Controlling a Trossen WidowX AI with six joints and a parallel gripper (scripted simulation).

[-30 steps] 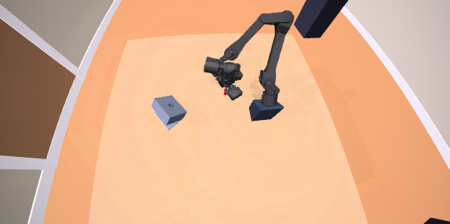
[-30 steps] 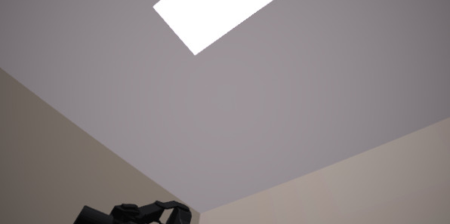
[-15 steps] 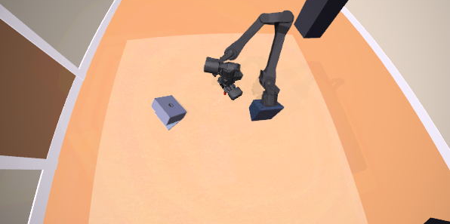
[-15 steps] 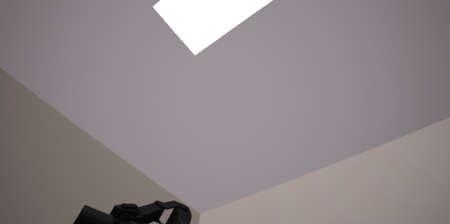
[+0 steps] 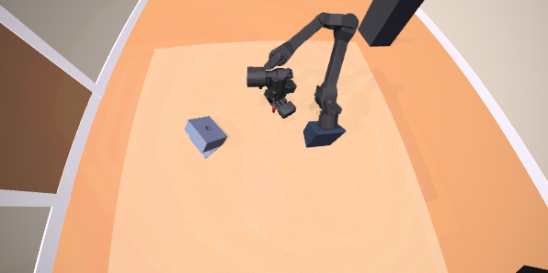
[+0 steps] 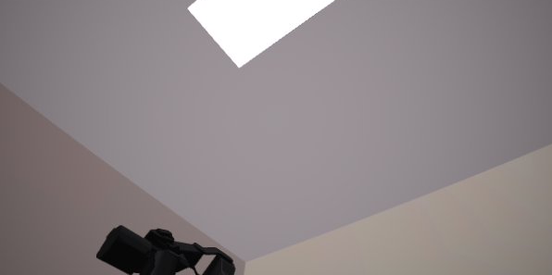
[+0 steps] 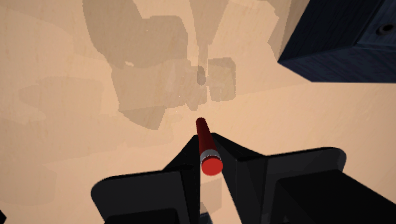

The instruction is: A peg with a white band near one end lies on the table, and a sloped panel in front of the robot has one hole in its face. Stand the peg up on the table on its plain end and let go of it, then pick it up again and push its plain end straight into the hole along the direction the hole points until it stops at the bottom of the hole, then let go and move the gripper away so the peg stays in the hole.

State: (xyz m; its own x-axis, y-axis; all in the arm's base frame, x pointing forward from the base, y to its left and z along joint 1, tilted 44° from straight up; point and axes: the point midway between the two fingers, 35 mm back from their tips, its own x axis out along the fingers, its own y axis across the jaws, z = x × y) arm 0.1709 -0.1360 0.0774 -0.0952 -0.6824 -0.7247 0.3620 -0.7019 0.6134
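Observation:
The red peg [image 5: 274,110] [image 7: 203,137] is between the fingertips of my gripper [image 5: 275,104] [image 7: 204,137], which is shut on it. In the wrist view its white-banded end is nearest the camera and its plain end points away, down toward the table. The peg's shadow lies apart from its plain end, so the peg looks lifted off the table. The grey-blue sloped panel [image 5: 216,135] stands to the left of the gripper in the top view, with its one hole [image 5: 208,128] open and empty. The exterior view shows only part of the arm, not the peg or panel.
The arm's dark blue base [image 5: 317,135] [image 7: 325,45] stands to the right of the gripper. A large dark box [image 5: 391,10] is at the upper right in the top view. The pale table top [image 5: 257,194] lies under the panel and the arm.

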